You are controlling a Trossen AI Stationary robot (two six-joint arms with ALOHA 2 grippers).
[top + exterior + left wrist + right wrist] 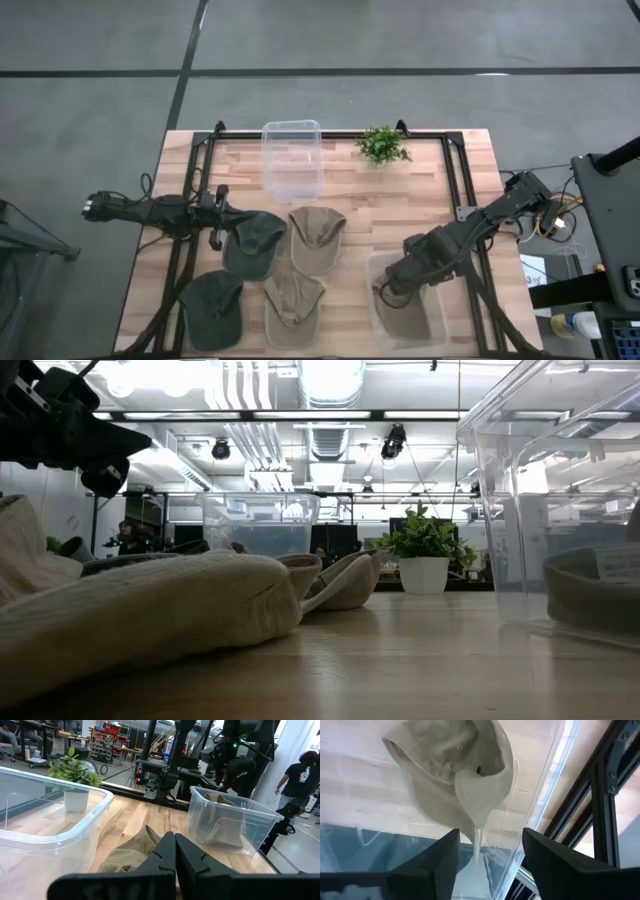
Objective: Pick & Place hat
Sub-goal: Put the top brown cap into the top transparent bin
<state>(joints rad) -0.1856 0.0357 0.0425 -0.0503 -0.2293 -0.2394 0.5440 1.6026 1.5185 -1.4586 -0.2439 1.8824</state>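
- Your right end effector [388,290] hangs over the near-right bin [438,330], fingers spread wide with nothing between them. A tan hat [455,775] lies on the bin floor beneath it — judged from that, one hat is already placed.
- Your left end effector [222,215] reaches in from the tabletop's left side. In the left wrist view its fingers [167,855] are pressed together and hold nothing. It sits at the edge of a dark green hat [253,243], probably the next pick, though you cannot tell whether it touches the cloth.
- Four hats remain on the tabletop [470,170]: that dark green one, a second green hat [213,308] nearer the front, and two tan hats [317,238] [293,302] in the middle. They lie close together, so a grasp may drag a neighbour.
- A second clear bin [291,158] stands at the far edge, with nothing visible in it, beside a small potted plant [382,146].
- Hard to read — the bin wall blurs the placed hat's outline in the high view, and the low view is partly blocked at its lower left by a tan hat up close.
- A person stands in the room beyond, in the left wrist view.
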